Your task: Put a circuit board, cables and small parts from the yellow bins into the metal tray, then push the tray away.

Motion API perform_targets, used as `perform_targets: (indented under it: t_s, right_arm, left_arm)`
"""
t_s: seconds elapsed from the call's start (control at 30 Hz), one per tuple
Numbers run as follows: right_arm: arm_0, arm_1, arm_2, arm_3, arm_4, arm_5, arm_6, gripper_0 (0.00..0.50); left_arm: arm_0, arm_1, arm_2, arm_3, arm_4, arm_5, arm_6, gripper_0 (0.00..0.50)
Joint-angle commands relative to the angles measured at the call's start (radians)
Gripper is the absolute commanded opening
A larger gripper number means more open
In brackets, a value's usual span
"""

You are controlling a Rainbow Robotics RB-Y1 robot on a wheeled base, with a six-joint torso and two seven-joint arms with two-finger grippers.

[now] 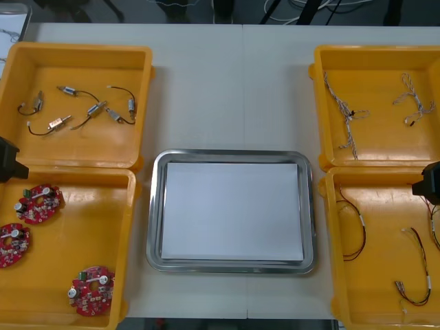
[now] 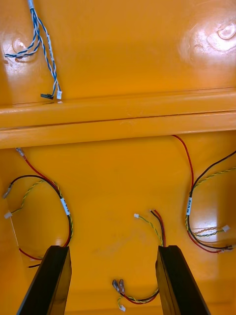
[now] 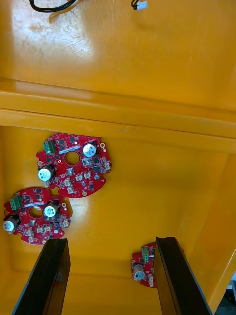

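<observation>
Starting on my left, the far left yellow bin (image 1: pixel 82 148) holds small metal parts (image 1: pixel 96 110) on thin black cables (image 1: pixel 41 130). From above they're too tiny for me to tell what kind they are. The near left yellow bin (image 1: pixel 69 227) has three round red circuit boards (image 1: pixel 40 203). My left gripper (image 3: pixel 110 241) hangs over that bin with its jaws wide apart. From above it's just a black lump cut off at the edge. My wrist cam gets two boards close together beyond the fingers, and the third board (image 3: pixel 141 266) is half hidden behind one finger.

The metal tray (image 1: pixel 157 206) sits in the middle between the bins, white inside.

Over on the right, the far right yellow bin (image 1: pixel 375 69) has twisted blue and white cables (image 1: pixel 344 113). The near right yellow bin (image 1: pixel 385 227) has red and yellow cables (image 1: pixel 354 227), some with black strands. My right gripper (image 2: pixel 112 248) hangs over that bin, jaws apart too, and from above it's also cut off at the edge. One loose cable end (image 2: pixel 147 231) lies between the fingers, and another cable runs behind a finger, so I can't follow it.
</observation>
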Motion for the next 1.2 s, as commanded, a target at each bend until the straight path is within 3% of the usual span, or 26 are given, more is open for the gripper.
perform_targets:
  t_s: [0.03, 1.2]
  right_arm:
    - [0.013, -0.039, -0.029, -0.03, -0.008, 0.003, 0.029, 0.5]
    - [0.013, -0.039, -0.029, -0.03, -0.008, 0.003, 0.029, 0.5]
  left_arm:
    - [0.013, 0.045, 0.026, -0.026, -0.008, 0.006, -0.015, 0.5]
    - [0.013, 0.045, 0.026, -0.026, -0.008, 0.006, -0.015, 0.5]
